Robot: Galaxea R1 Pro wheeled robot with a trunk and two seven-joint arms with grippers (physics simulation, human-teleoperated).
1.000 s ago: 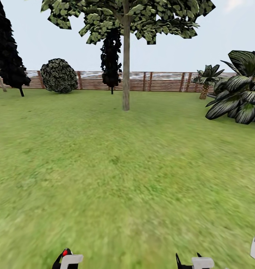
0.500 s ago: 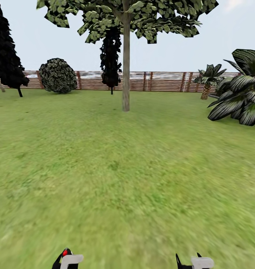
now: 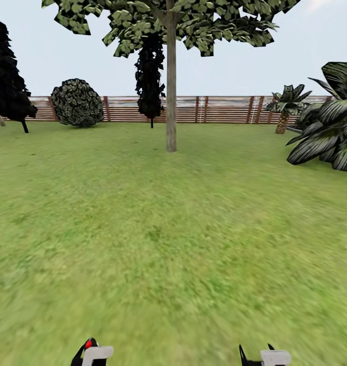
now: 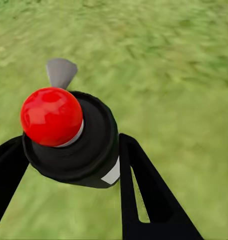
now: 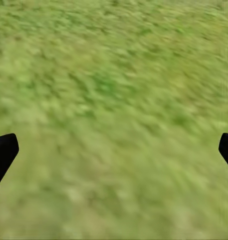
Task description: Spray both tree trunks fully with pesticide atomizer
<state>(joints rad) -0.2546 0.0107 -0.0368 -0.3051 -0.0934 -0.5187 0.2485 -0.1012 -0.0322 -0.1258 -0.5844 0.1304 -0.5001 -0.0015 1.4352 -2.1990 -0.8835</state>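
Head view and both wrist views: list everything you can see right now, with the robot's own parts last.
Tree: one, pale bare trunk, green crown, centre of the lawn ahead.
Cypresses: two, near-black, one behind the tree, one at far left.
Round bush: one, dark green, by the fence at left.
Palms: two, dark striped fronds, at right.
Fence: one, brown slats, across the back.
Grass: green, blurry, covering the ground.
Spray bottle: one, black cap with red knob, held between the left fingers.
Left pincer: black fingers closed around the bottle.
Right pincer: black fingertips spread apart over grass, nothing between them.
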